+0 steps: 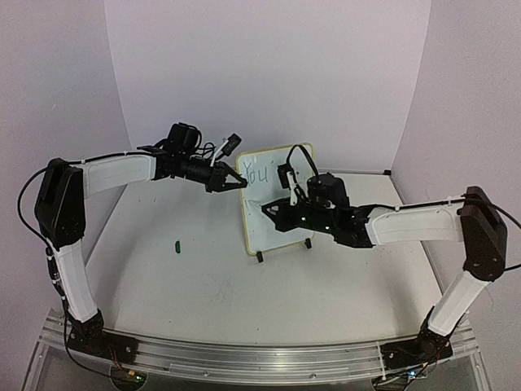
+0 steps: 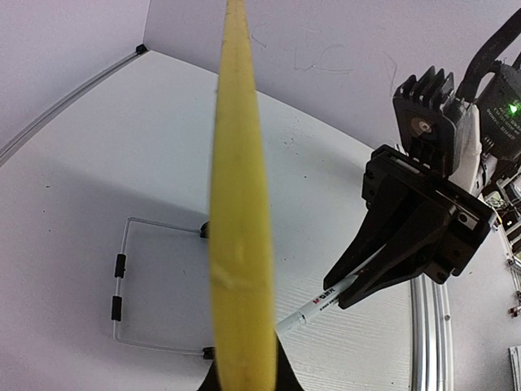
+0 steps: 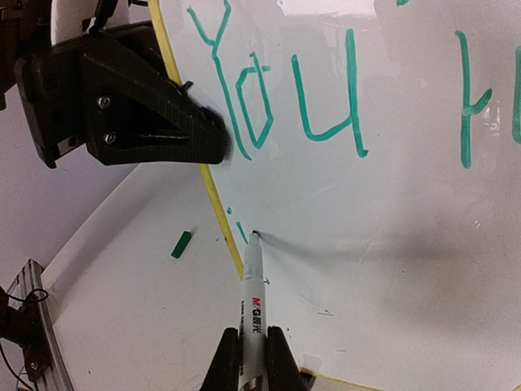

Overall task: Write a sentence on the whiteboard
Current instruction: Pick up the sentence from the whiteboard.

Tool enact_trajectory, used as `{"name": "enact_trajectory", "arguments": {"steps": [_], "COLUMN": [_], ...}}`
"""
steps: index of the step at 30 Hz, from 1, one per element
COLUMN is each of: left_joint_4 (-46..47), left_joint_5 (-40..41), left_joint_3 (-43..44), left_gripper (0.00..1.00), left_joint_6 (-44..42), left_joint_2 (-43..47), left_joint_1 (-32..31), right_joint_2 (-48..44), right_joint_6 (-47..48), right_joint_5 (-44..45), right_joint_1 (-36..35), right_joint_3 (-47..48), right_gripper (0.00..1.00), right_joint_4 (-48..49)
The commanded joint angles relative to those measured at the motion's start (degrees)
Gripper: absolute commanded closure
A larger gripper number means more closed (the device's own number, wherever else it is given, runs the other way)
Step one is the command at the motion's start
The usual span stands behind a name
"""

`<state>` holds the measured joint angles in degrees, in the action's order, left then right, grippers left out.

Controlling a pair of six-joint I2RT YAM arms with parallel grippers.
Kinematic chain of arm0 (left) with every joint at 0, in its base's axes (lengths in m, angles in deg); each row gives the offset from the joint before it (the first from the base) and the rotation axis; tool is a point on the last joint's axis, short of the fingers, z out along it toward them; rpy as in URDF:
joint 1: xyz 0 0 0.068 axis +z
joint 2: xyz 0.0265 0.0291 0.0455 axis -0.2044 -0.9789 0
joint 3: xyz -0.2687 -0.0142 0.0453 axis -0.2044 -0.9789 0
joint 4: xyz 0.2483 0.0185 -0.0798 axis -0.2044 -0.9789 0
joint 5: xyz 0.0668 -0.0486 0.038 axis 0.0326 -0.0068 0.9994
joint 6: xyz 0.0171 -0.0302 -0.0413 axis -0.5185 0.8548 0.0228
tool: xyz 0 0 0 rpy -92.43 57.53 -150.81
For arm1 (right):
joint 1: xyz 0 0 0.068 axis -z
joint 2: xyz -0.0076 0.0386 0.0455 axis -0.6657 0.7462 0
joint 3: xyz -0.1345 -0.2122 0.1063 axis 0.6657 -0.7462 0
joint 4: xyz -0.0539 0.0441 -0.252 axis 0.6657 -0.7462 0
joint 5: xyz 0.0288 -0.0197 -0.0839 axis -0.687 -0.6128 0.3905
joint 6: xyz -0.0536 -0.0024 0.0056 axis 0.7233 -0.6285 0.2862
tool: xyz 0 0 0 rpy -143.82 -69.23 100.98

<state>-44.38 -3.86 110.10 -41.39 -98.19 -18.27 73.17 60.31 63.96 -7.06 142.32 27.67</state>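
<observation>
The whiteboard (image 1: 281, 213) stands tilted on its wire stand at the table's middle. Green writing on it reads "You" (image 3: 277, 98), with more strokes to the right (image 3: 466, 102) and a small "i" mark (image 3: 236, 221) starting a lower line. My left gripper (image 1: 235, 181) is shut on the board's yellow left edge (image 2: 236, 204); its finger (image 3: 155, 114) shows in the right wrist view. My right gripper (image 3: 252, 358) is shut on a white marker (image 3: 253, 297), its tip touching the board just right of the "i". In the left wrist view, the right gripper (image 2: 383, 273) holds the marker (image 2: 321, 303).
A small green marker cap (image 1: 177, 244) lies on the table left of the board, and it also shows in the right wrist view (image 3: 181, 244). The board's wire stand with black feet (image 2: 120, 285) rests behind it. Walls enclose the table on three sides.
</observation>
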Motion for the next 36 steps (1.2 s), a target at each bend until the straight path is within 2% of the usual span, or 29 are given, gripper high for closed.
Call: {"name": "enact_trajectory", "arguments": {"steps": [1, 18, 36], "left_joint_4": [-4.8, -4.9, -4.9], "left_joint_5": [-0.1, 0.0, 0.0], "left_joint_3": [0.4, 0.6, 0.6], "left_gripper": [1.0, 1.0, 1.0], "left_joint_6": [-1.2, -1.2, -1.2], "left_joint_2": [0.4, 0.3, 0.3], "left_joint_1": [-1.4, -1.4, -1.5], "right_joint_2": [0.9, 0.0, -1.3], "right_joint_6": [0.3, -2.1, -1.0], "right_joint_5": [1.4, 0.9, 0.5], "right_joint_1": [0.2, 0.2, 0.2], "right_joint_3": [2.7, -1.9, 1.9], "right_gripper": [1.0, 1.0, 1.0], "right_joint_4": [0.9, 0.5, 2.4]}}
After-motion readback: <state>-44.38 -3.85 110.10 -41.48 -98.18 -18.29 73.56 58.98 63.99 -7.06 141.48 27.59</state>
